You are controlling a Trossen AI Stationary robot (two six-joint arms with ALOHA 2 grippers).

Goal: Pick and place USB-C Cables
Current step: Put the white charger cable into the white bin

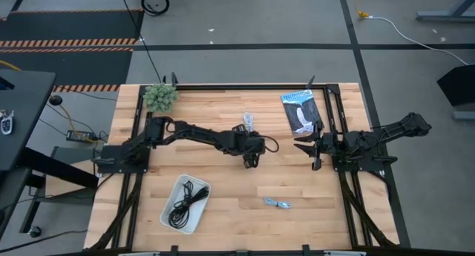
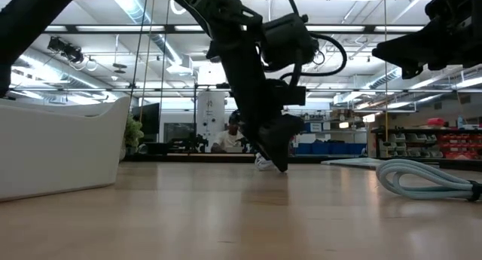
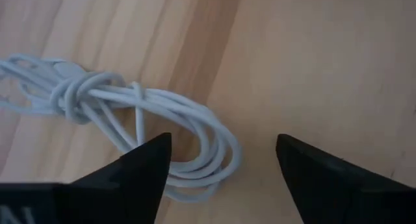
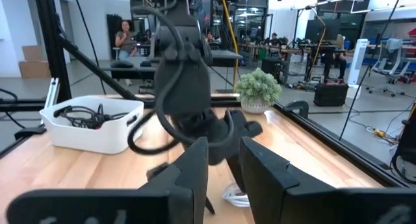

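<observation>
My left gripper (image 1: 251,158) hangs open over the middle of the table, fingers pointing down, tips low above the wood (image 2: 280,163). The white coiled cable (image 3: 140,120) lies flat on the table just beyond it. One end loop of the cable sits beside and partly behind one finger (image 3: 146,165), reaching between the two. The cable also shows in the high view (image 1: 248,123). The short silvery-grey cable (image 1: 277,204) lies near the table's near edge (image 2: 422,177). Black cables (image 1: 185,199) lie in the white tray (image 1: 169,215). My right gripper (image 1: 304,145) waits open at the table's right side.
A flat black-and-blue packet (image 1: 300,111) lies at the far right of the table. A small green plant (image 1: 159,96) stands at the far left corner. A black frame rail (image 1: 237,86) borders the table. Bare wood lies between tray and silvery-grey cable. People (image 4: 122,36) show in the room behind.
</observation>
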